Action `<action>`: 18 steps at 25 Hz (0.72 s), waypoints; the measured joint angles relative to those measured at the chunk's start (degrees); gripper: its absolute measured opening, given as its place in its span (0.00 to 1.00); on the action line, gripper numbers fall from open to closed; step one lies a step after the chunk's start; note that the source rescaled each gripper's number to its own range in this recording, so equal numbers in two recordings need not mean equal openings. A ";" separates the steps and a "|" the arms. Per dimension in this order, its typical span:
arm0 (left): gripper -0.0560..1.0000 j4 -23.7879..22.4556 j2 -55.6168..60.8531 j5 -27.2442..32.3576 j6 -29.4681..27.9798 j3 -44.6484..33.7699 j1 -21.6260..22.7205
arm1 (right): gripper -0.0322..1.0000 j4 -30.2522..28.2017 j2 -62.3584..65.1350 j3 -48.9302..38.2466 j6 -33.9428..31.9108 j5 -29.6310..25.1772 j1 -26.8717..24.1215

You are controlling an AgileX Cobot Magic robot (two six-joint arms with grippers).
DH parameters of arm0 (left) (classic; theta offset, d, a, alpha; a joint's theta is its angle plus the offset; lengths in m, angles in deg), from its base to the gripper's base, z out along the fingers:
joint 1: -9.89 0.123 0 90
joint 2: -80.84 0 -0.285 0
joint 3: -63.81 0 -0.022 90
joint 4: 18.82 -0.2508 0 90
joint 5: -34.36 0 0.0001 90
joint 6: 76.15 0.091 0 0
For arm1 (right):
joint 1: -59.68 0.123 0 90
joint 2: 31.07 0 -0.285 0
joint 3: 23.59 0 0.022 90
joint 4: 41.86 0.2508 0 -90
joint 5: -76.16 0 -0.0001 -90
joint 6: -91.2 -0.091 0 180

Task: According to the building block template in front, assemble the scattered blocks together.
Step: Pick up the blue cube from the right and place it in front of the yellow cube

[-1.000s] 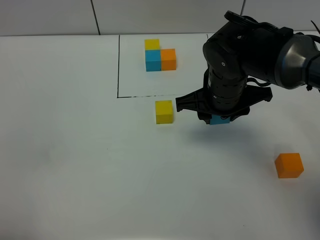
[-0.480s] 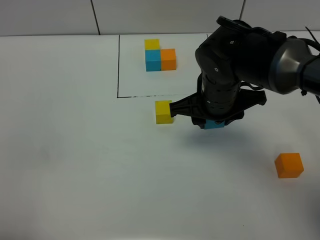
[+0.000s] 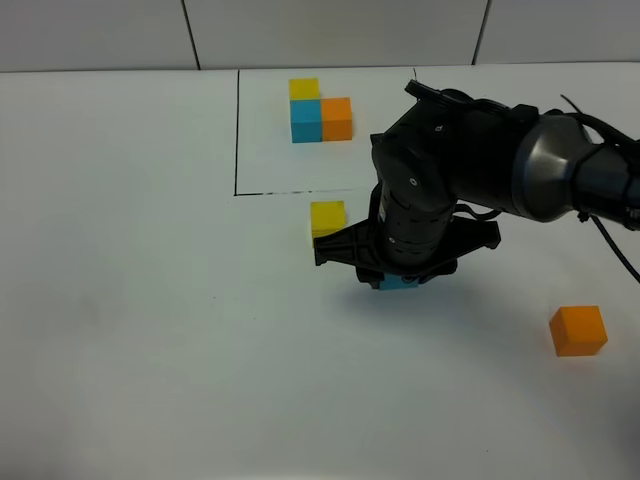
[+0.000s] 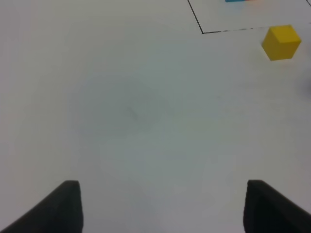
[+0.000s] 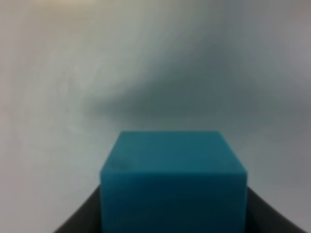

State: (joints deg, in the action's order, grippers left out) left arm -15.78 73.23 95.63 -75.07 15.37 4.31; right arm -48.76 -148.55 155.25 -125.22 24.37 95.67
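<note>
— Scattered blocks: where does each one sit?

— In the high view the blue cube (image 3: 398,284) is just right of centre, clamped between the fingers of the right end effector (image 3: 400,270). The wrist view shows the dark fingers pressed against both of its sides. It is held clear of the worktop (image 3: 150,300).

— And the other two?

— The yellow cube (image 3: 327,216) rests just up and left of the blue one, close below the black outline (image 3: 237,130); the end effector's body partly overlaps it. The orange cube (image 3: 578,331) lies well apart at the lower right.

— The template?

— At the top centre, inside the outline: the template (image 3: 320,112) has yellow behind blue, with orange to the right of blue.

— The other arm?

— The left end effector (image 4: 167,206) has its fingers apart over bare worktop, holding nothing, with the yellow cube far ahead of it.
</note>
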 joint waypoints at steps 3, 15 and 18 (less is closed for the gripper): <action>0.51 0.00 0.00 0.00 0.00 0.00 0.00 | 0.05 0.28 -1.73 0.00 0.01 1.06 0.51; 0.51 0.00 0.00 0.00 0.00 0.00 0.00 | 0.05 0.70 -5.76 1.87 0.20 3.12 1.21; 0.51 0.00 0.00 0.00 0.00 0.00 0.00 | 0.05 0.71 -5.76 2.11 0.20 3.13 1.52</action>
State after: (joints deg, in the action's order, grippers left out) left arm -15.78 73.23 95.63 -75.07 15.37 4.31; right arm -48.05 -154.31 157.36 -125.02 27.51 97.20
